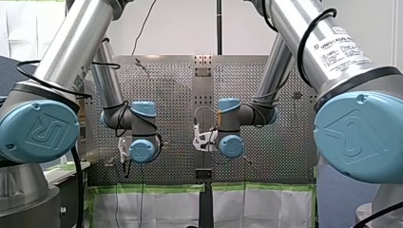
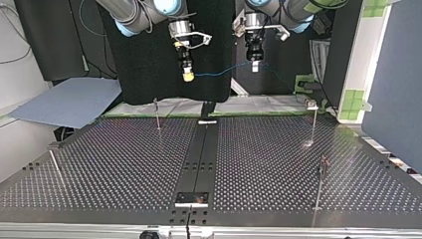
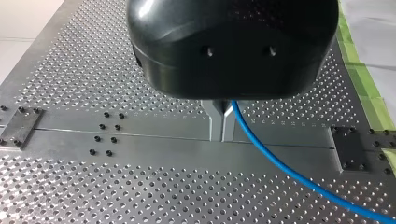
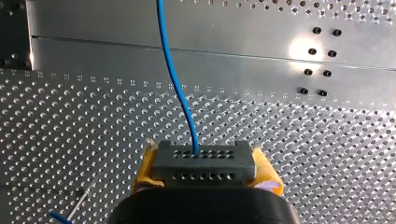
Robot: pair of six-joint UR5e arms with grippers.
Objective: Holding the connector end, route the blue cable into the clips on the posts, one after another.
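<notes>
**A:** Which step are we on?

**B:** The very start, I judge. My right pincer is clamped on the connector, with a yellow pad on either side of the block. The blue cable runs straight out ahead of it.

**A:** And the other arm?

**B:** My left pincer is narrow, its metal fingers pressed together. The cable comes out right beside them, so I take it as pinched. The line spans between the two pincers, high over the surface.

**A:** Any clip filled?

**B:** None that I can see. The nearest post stands below my right pincer, well apart from it. A second post stands below and outward of my left pincer.

**A:** Next move?

**B:** I'd lower both pincers together and lay the span into the first clip. The line has to stay tight without pushing the thin post over.
</notes>
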